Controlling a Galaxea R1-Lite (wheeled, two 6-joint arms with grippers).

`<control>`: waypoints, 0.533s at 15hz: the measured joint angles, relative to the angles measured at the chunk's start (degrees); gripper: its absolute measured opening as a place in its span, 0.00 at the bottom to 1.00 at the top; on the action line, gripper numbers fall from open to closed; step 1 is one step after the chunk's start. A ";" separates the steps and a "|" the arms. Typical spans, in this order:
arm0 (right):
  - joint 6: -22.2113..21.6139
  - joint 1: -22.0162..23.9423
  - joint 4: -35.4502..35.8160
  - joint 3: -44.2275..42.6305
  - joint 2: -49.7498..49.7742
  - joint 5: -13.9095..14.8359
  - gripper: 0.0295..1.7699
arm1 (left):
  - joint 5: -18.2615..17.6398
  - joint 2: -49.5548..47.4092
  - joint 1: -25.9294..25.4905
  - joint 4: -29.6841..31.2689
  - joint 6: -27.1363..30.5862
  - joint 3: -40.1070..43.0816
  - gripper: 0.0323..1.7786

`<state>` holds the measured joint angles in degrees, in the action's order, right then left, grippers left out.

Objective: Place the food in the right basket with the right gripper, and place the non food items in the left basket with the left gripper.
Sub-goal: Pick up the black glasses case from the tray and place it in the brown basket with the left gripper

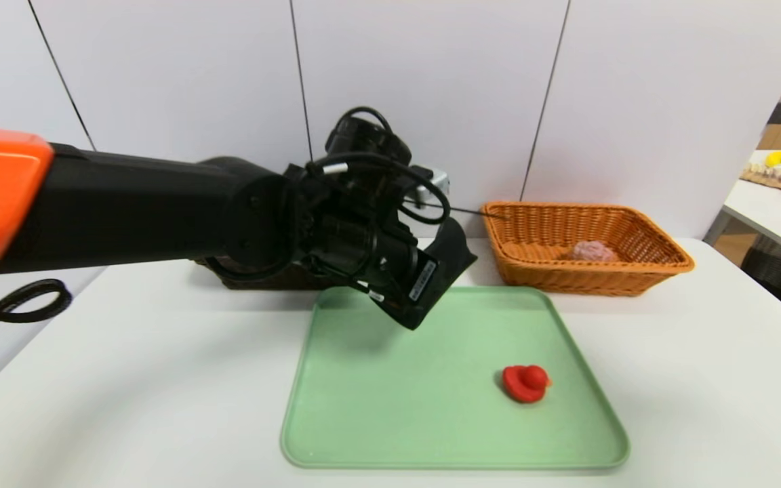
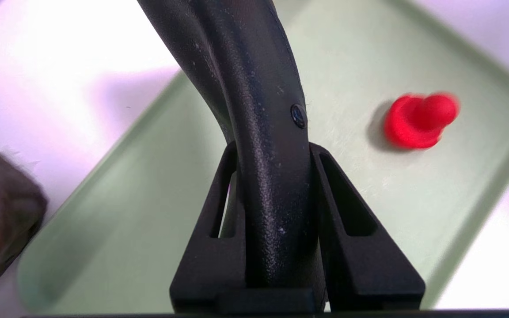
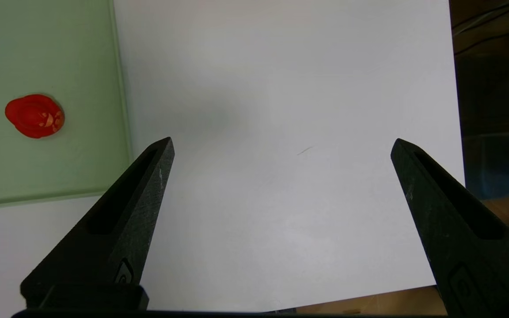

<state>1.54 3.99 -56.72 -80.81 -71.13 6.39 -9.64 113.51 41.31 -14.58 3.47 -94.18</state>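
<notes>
The black glasses case (image 2: pixel 267 132) is gripped between the 2 fingers of the left gripper (image 2: pixel 276 212), which close narrowly on it from both sides; in the head view the case projects at the centre of the frame, above the far edge of the green tray (image 1: pixel 458 434). The left arm (image 1: pixel 160 207) enters from the left edge and reaches to the middle of the frame, standing in front of the dark brown basket (image 1: pixel 272 278), of which only a low portion shows at centre left. The red rubber duck (image 1: pixel 525 383) sits on the tray, right of centre in the lower half of the frame, apart from the case. The orange-tan basket (image 1: pixel 587 271) lies at the right, just beyond the tray's far right corner, and holds 1 round bun (image 1: pixel 592 251) with a pinkish top. Tray and baskets rest on a white table (image 1: pixel 695 379). In the right wrist view, the right gripper (image 3: pixel 283 148) is poised above the table beside the tray, its 2 fingers spread wide with nothing between them; the duck appears at the upper left of that frame.
</notes>
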 joint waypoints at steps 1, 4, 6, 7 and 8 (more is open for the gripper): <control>0.00 -0.02 0.00 0.20 0.18 0.02 0.96 | 0.20 -1.77 0.05 -2.26 -2.00 -1.68 0.25; -0.02 -0.02 0.02 0.49 0.77 0.06 0.96 | 3.06 -6.47 0.00 -7.52 -10.44 -8.94 0.24; 0.00 -0.02 -0.02 0.79 1.32 0.00 0.96 | 7.33 -7.85 -0.79 -8.42 -19.20 -15.08 0.24; 0.02 -0.02 0.02 0.88 1.49 0.00 0.96 | 8.39 -8.13 -1.88 -8.40 -22.52 -16.62 0.24; -0.05 -0.05 -0.02 0.91 1.68 0.00 0.96 | 9.07 -8.35 -3.69 -8.40 -25.75 -17.59 0.24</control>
<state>1.49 3.94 -56.75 -79.90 -69.45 6.39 -0.57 105.16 37.62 -22.98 -22.27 -111.78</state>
